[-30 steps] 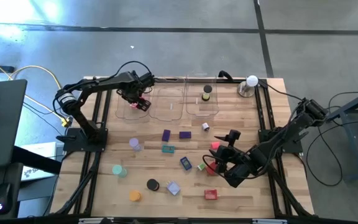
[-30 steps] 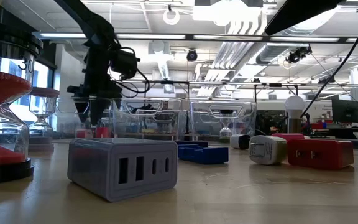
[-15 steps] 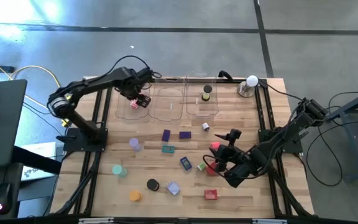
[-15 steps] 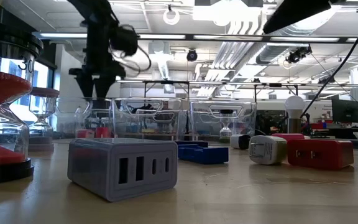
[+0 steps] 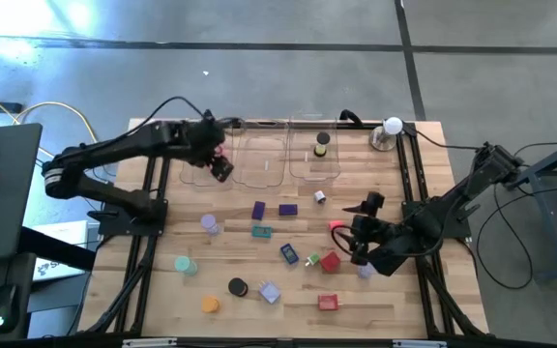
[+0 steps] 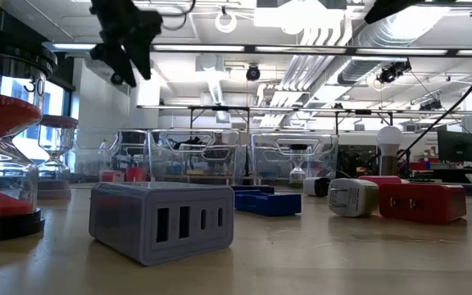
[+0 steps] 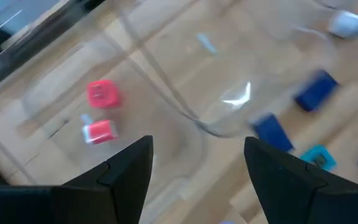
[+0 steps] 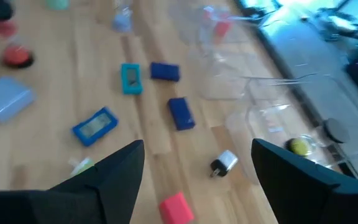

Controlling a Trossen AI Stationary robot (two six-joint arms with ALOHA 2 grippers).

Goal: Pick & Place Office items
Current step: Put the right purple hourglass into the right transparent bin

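Room: grey concrete floor (image 5: 278,58), ceiling lights.
Surface: pale wooden slatted table (image 5: 259,309), scattered coloured office items (image 5: 288,253).
Left gripper (image 5: 222,166): open, empty, above clear plastic tray (image 5: 197,172).
Right gripper (image 5: 359,232): open, empty.

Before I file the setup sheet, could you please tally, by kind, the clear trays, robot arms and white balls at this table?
Clear trays: 3
Robot arms: 2
White ball: 1
Total: 6

Robotics lab: concrete floor (image 5: 259,58), exposed ceiling ducts (image 6: 301,49), cabled wooden bench (image 5: 162,300)
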